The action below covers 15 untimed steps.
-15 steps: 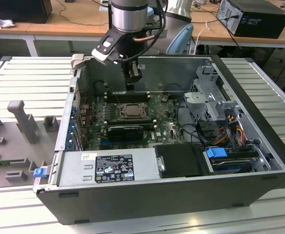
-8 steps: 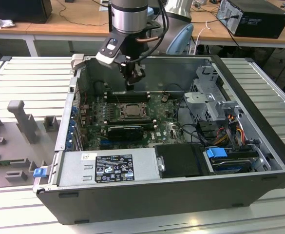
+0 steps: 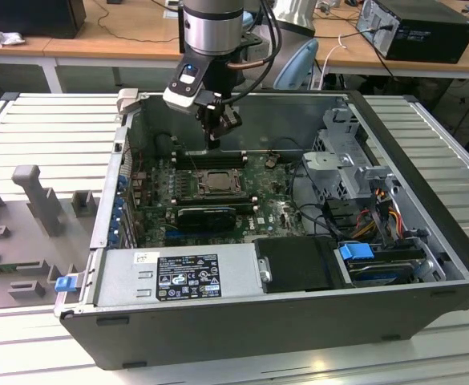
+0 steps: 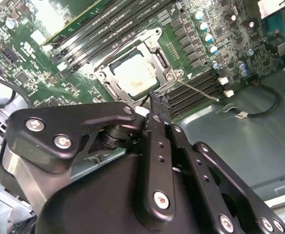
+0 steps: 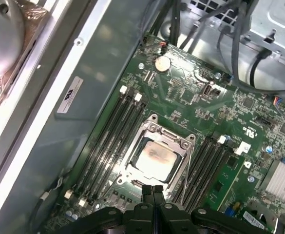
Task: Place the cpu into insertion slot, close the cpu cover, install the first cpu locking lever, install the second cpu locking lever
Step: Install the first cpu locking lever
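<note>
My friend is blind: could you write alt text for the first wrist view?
A pale beige-silver square cpu sits on a green circuit board, framed by a thin silvery metal cover. The robot's black gripper, fingers shut, hangs close to that frame.

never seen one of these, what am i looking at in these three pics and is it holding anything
A robot arm reaches down into an open computer case lying on a table. The exterior view looks on from outside. Both wrist views come from cameras riding on the arm, looking past its hand. Below lies the green motherboard. On it sits the cpu, a pale square chip, framed by the silvery cpu cover. The hand is shut, near the cover's edge, and holds nothing.
</note>
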{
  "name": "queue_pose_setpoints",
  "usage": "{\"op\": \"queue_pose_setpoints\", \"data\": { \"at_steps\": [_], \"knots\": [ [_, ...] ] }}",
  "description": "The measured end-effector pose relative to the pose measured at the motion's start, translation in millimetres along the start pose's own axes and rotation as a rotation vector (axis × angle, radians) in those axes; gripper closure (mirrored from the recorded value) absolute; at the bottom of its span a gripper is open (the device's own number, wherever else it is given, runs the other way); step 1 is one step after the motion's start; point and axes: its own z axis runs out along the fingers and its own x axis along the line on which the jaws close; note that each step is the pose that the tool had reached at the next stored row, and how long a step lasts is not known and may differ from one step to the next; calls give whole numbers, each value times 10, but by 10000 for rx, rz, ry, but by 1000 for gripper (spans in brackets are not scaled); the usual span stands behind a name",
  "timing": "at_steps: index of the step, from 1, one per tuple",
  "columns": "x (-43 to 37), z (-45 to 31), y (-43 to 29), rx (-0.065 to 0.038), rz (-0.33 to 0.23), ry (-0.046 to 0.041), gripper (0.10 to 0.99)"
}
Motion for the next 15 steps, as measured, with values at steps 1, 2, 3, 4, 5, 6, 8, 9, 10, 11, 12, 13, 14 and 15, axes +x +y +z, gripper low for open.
{"op": "queue_pose_setpoints", "data": {
  "at_steps": [1,2,3,4,5,6,8,9,10,11,12,13,14,15],
  "knots": [
    [0,0,0,1,-71,2,980],
    [0,0,0,2,-122,4,980],
    [0,0,0,5,-224,7,980],
    [0,0,0,7,-328,10,980],
    [0,1,0,8,-376,12,980],
    [0,1,0,9,-419,13,980],
    [0,1,0,11,-521,16,980],
    [0,1,0,13,-585,19,980],
    [0,1,0,14,-637,20,980],
    [0,1,0,15,-691,22,980],
    [0,1,0,16,-744,23,980],
    [0,1,0,18,-813,25,980],
    [0,1,0,18,-852,26,980],
    [0,1,0,20,-913,28,980]
  ]
}}
